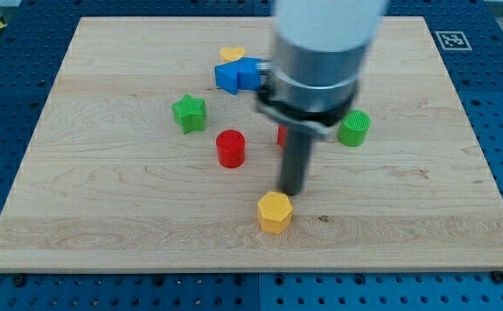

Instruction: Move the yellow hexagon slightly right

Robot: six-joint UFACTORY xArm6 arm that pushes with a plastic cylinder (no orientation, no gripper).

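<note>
The yellow hexagon (275,212) lies on the wooden board (105,216), low and near the middle. My tip (293,192) stands just above and right of it, close to its upper right edge; I cannot tell if they touch. The arm's grey body fills the view's top middle and hides part of the board behind it.
A red cylinder (231,148) stands up-left of the hexagon. A green star (189,113) lies further left. A blue block (238,75) and a yellow block (232,55) sit near the top. A green cylinder (353,128) stands right. A red block (282,135) peeks beside the rod.
</note>
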